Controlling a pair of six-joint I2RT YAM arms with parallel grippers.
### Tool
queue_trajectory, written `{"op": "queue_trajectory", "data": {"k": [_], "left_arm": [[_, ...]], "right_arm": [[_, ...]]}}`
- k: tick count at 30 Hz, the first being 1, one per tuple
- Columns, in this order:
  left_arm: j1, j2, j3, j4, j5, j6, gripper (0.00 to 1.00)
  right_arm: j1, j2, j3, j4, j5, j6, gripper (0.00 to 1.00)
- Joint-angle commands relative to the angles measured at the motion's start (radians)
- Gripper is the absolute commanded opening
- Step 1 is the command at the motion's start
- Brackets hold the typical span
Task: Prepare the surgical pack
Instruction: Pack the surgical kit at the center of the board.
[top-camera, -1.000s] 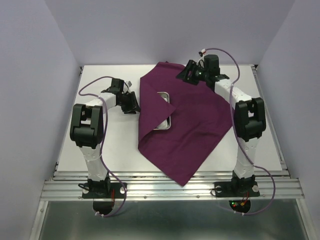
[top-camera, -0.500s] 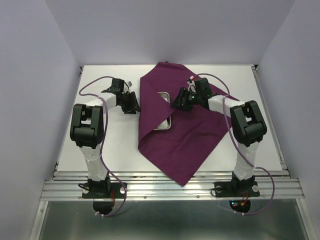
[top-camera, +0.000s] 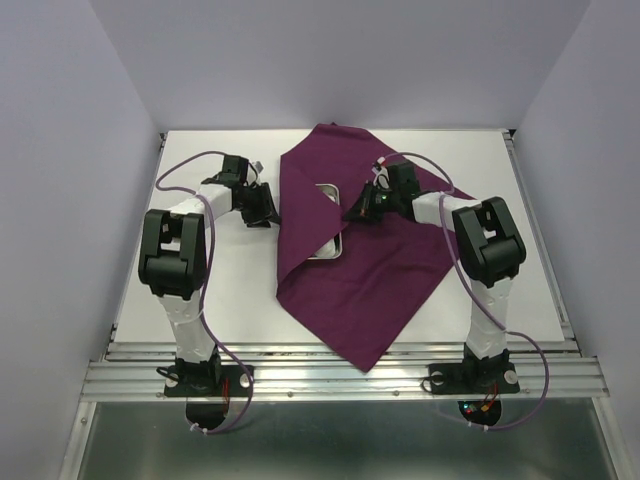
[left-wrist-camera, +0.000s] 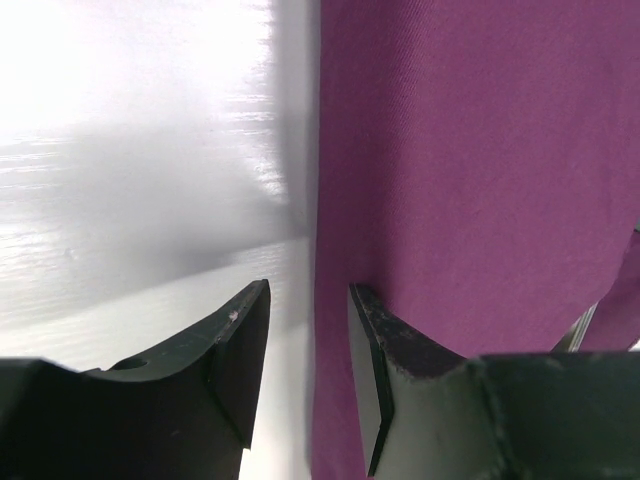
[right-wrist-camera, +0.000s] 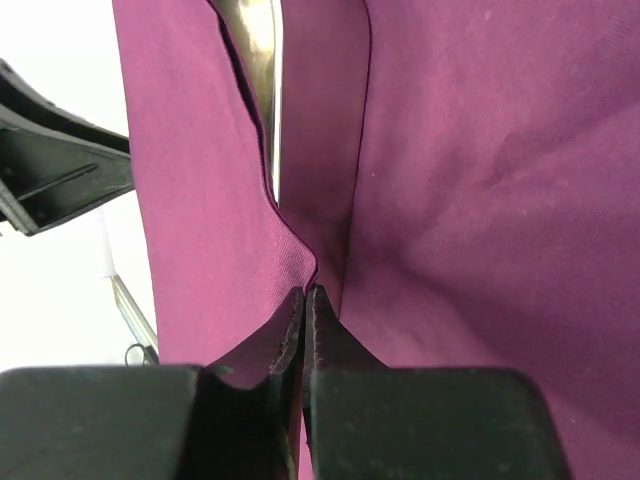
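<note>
The plum-purple cloth (top-camera: 385, 270) lies spread on the white table, its left part folded over the small steel tray (top-camera: 330, 243), whose rim shows in the gap. My right gripper (top-camera: 352, 214) is at the flap's edge over the tray. In the right wrist view it (right-wrist-camera: 305, 290) is shut on the cloth (right-wrist-camera: 500, 200) edge, with the shiny tray (right-wrist-camera: 262, 60) beyond. My left gripper (top-camera: 265, 208) stands open at the cloth's left edge. In the left wrist view it (left-wrist-camera: 308, 290) straddles that edge, one finger over the cloth (left-wrist-camera: 470, 150).
A metal rail runs along the table's front edge, near the left arm's base. The table's raised rim (top-camera: 160, 140) and lilac walls close in the back and both sides.
My right arm has swung from the cloth's back corner toward the tray in the middle, and its jaws have shut on the flap's edge. The left arm has stayed still.
</note>
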Motion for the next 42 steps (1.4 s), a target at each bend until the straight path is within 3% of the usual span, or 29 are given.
{"op": "queue_trajectory", "data": {"k": [1, 8, 15, 26, 42], "left_arm": [[-0.008, -0.100, 0.069, -0.048, -0.068, 0.008, 0.48], [-0.037, -0.159, 0.141, -0.124, -0.169, 0.041, 0.48], [-0.120, -0.153, 0.235, -0.164, -0.150, 0.048, 0.48], [-0.316, -0.026, 0.327, -0.159, -0.136, 0.032, 0.47], [-0.399, 0.123, 0.434, -0.151, -0.136, -0.008, 0.44]], "right_arm": [[0.008, -0.038, 0.014, 0.056, 0.039, 0.001, 0.01], [0.008, -0.069, 0.009, 0.054, 0.138, 0.006, 0.01], [0.008, -0.078, -0.035, 0.054, 0.182, -0.004, 0.01], [0.008, -0.067, -0.074, 0.056, 0.214, -0.020, 0.01], [0.008, -0.067, -0.089, 0.069, 0.223, -0.036, 0.01]]}}
